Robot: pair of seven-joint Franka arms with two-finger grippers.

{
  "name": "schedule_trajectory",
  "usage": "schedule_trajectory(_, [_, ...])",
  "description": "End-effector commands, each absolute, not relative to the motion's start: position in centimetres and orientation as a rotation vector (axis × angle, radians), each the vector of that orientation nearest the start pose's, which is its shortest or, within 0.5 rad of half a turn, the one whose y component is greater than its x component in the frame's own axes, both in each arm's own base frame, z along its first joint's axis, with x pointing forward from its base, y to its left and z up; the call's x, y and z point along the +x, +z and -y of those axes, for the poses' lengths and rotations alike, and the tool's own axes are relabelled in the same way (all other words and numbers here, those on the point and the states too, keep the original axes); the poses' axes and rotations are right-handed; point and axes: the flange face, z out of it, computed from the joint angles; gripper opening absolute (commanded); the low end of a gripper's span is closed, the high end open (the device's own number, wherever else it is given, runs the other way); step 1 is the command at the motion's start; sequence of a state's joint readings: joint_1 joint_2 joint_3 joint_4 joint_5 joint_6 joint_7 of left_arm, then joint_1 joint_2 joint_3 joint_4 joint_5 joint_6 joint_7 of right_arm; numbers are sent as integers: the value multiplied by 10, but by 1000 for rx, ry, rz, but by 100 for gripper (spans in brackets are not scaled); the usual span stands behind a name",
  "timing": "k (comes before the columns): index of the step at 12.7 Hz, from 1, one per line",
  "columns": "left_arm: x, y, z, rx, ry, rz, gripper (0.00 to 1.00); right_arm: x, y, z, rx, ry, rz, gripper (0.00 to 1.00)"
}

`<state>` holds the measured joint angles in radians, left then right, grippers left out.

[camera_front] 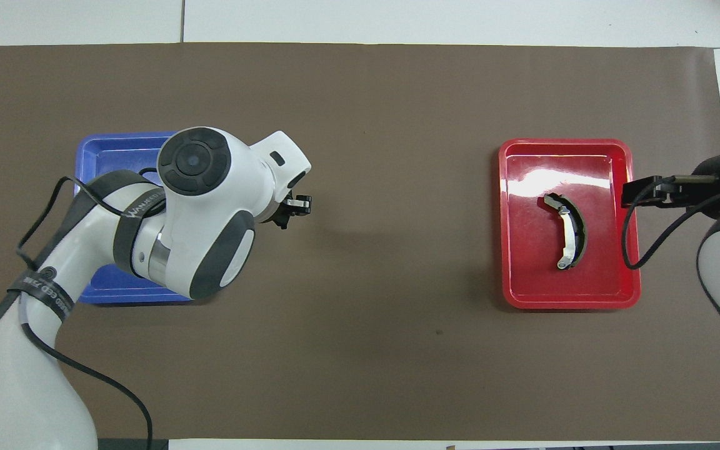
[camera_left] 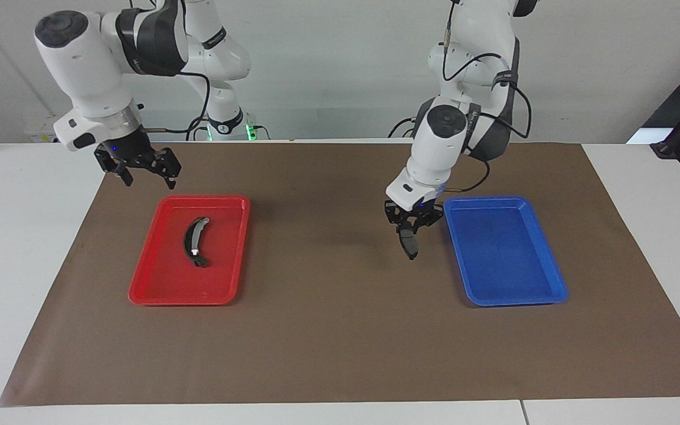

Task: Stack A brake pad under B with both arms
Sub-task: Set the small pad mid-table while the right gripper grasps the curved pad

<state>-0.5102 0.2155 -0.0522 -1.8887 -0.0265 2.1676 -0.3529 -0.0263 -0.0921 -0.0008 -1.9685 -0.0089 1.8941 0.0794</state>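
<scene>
Carry step by the looks of it: left tool (camera_left: 410,231) clamped on A brake pad (camera_left: 411,245) mid-frame over the tabletop (camera_left: 328,330), right tool (camera_left: 145,167) gaping upper left above red tray (camera_left: 157,295), so next A needs setting down before B (camera_left: 195,242) gets fetched.

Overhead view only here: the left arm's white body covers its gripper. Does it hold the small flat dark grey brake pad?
Observer: Yes. The left gripper is shut on the small flat dark grey brake pad, which hangs from its fingertips above the brown mat, beside the blue plastic tray.
Operator: Is anything in that tray under the arm?
Observer: No, the facing view shows it bare.
Operator: And the right gripper?
Observer: The right gripper is open, raised near the red plastic tray's edge; the long crescent-shaped brake shoe lies untouched inside.
</scene>
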Motion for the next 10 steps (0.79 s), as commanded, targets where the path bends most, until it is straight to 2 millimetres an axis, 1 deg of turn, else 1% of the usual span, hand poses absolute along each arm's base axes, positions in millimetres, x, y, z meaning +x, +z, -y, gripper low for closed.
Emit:
schedule_trajectory(1, [508,357,359,-3189,-60,-306,1,531,448,15,-3117,-26,-137,100])
schedule_trajectory(3, [504,327,378,-3188,-62,-341,1,522,398,15,-3117,-88,-142,100])
schedule_trajectory(4, [499,320,387,-3189,-69,-365,1,519,376,16,-3117,-103,-147,100])
schedule_trajectory(5, [494,311,392,-3182,-52,-381,1,519,361,20,-3118,-117,-153,100])
schedule_trajectory(6, [487,304,401,-3174,-38,-409,1,518,353,20,-3119,-115,-139,100])
schedule_trajectory(7, [484,299,404,-3169,-29,-419,1,518,343,20,-3120,-89,-135,100])
schedule_trajectory(8, [482,298,405,-3168,-27,-423,1,520,333,21,-3120,-98,-138,100])
schedule_trajectory(9, [478,298,409,-3164,-23,-438,13,518,324,21,-3122,-106,-120,100])
schedule_trajectory(10, [478,299,409,-3164,-20,-438,52,519,319,21,-3122,-127,-118,100])
